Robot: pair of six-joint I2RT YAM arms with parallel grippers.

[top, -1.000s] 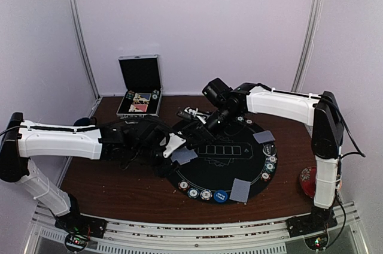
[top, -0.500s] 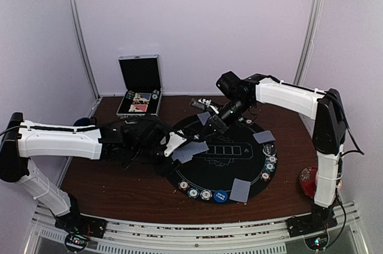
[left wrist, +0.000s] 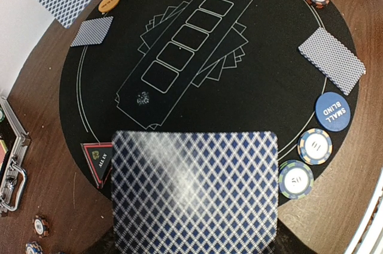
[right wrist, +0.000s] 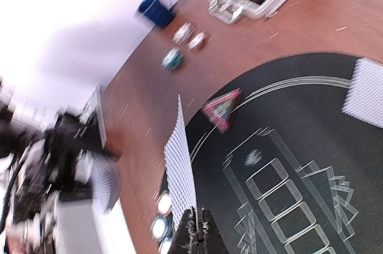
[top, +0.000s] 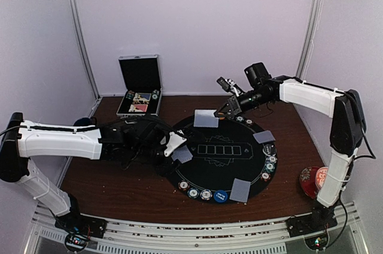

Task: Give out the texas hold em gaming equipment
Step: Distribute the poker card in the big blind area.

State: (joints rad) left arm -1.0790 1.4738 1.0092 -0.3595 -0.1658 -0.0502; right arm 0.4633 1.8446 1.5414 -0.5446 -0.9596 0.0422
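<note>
A round black poker mat (top: 222,161) holds the equipment. My left gripper (top: 178,146) hovers at its left rim, shut on a stack of blue-backed playing cards (left wrist: 194,191) that hides its fingers in the left wrist view. My right gripper (right wrist: 199,230) is shut on a single card (top: 206,118) held edge-on (right wrist: 179,161) over the mat's far rim. Dealt cards lie at the right (top: 264,136), front (top: 240,190) and far side (left wrist: 91,30). Chips (left wrist: 315,145), a blue button disc (left wrist: 332,110), an orange disc (left wrist: 108,3) and the red triangle marker (left wrist: 97,159) line the rim.
An open metal case (top: 140,89) stands at the back left, with loose chips (right wrist: 179,44) on the brown table near it. A red cup and saucer (top: 311,179) sit at the right edge beside the right arm's base. A small blue object (right wrist: 154,7) lies by the left wall.
My right gripper has pulled away from the left gripper's stack, swinging back and right with one card to the mat's far rim. The left arm and its cards have stayed put.
</note>
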